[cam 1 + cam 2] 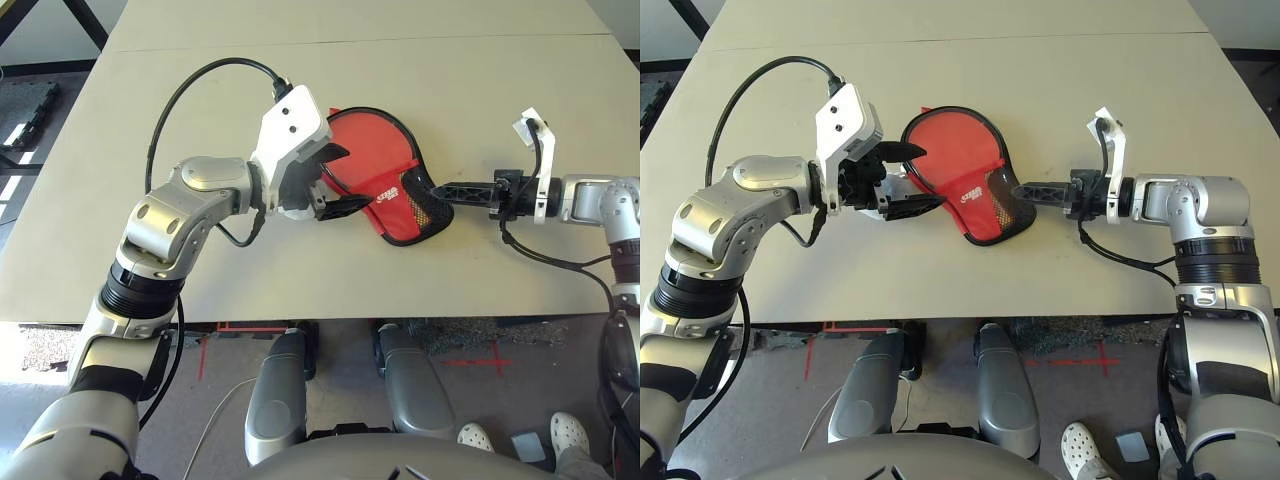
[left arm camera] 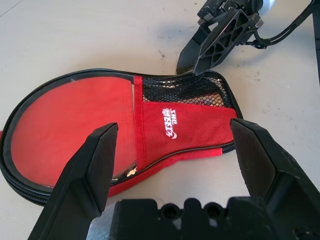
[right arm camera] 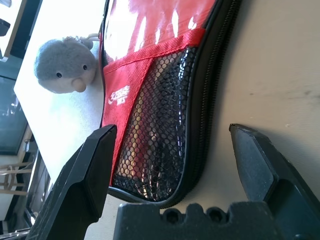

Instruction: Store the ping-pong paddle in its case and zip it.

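Pale beige bench (image 1: 90, 200) under bright light, darker floor past its near edge. Red case (image 1: 385, 175) flat near the middle of the bench, long axis slanting from the round end, farther away and to the left, toward the narrow handle end, nearer and to the right. Clear window over the round part, red beneath it; whether that is the ping-pong paddle or only lining, cannot tell. Black mesh pocket (image 3: 160, 130) and small white logo (image 2: 170, 123) at the narrow end; black zipper edge (image 3: 207, 95) around the rim. Left hand (image 1: 335, 180) over the round end's left side, fingers (image 2: 90, 170) spread apart, nothing between them, pointing toward the right along the case. Right hand (image 1: 1025, 190) at the narrow end, pointing left, tips just at the mesh corner; fingers (image 3: 85, 175) wide apart, gripping nothing; contact with the fabric cannot tell. Grey plush toy (image 3: 65, 65) with small dark eyes on the bench beyond the case, seen from the right wrist. Black cables (image 1: 190, 90) looping off both wrists over the bench. White shoes (image 1: 570, 435) of a person on the floor at the lower right.
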{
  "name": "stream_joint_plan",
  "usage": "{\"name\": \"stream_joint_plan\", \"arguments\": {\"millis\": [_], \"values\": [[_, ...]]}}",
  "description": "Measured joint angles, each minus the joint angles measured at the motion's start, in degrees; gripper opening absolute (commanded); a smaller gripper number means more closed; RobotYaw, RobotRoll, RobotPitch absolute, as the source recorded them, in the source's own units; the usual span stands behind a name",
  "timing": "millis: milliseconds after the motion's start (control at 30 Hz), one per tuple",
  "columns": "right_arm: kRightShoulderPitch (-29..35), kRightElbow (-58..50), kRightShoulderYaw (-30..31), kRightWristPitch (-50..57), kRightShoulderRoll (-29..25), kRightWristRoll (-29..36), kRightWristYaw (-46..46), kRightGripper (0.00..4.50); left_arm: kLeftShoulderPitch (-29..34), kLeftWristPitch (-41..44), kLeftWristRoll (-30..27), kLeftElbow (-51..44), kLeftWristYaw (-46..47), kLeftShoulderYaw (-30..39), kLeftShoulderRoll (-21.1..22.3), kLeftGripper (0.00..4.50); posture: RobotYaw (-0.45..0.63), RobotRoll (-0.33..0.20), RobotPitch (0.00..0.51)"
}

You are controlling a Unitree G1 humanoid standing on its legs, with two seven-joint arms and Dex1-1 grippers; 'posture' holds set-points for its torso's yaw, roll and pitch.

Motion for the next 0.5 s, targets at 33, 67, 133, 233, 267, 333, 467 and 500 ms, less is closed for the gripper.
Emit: {"name": "stream_joint_plan", "arguments": {"millis": [33,67,133,233,267,333,467,500], "values": [[-0.06,-0.11,0.02,0.08,0.48,0.0,-0.05,4.48,0.0,0.0,0.0,0.0,-0.01,0.0,0.0,4.5,0.05,0.0,0.26],[-0.15,-0.22,0.05,0.14,0.98,0.0,-0.11,4.48,0.0,0.0,0.0,-0.01,-0.03,0.0,0.0,4.5,0.05,0.0,0.26],[-0.29,-0.39,0.11,0.26,1.66,0.01,-0.18,4.48,0.0,0.0,0.0,-0.01,-0.04,0.0,0.0,4.5,0.05,0.0,0.258],[-0.37,-0.52,0.17,0.43,1.98,0.01,-0.21,4.48,0.0,0.0,0.01,-0.01,-0.06,0.0,0.0,4.5,0.05,0.0,0.256],[-0.42,-0.52,0.2,0.44,2.11,0.0,-0.21,4.48,0.0,0.0,0.01,0.0,-0.06,0.0,0.0,4.5,0.05,0.0,0.256],[-0.52,-0.52,0.26,0.44,2.5,-0.01,-0.23,4.48,0.0,0.0,0.02,0.0,-0.07,-0.01,0.0,4.5,0.05,0.0,0.252],[-1.04,-0.51,0.42,0.47,3.37,-0.14,-0.47,4.48,0.01,0.0,0.04,0.0,-0.07,-0.01,0.0,4.5,0.06,0.0,0.25],[-1.23,-0.5,0.47,0.57,3.53,-0.25,-0.53,4.48,0.01,0.0,0.04,0.0,-0.07,-0.01,-0.01,4.5,0.06,0.0,0.249]]}}
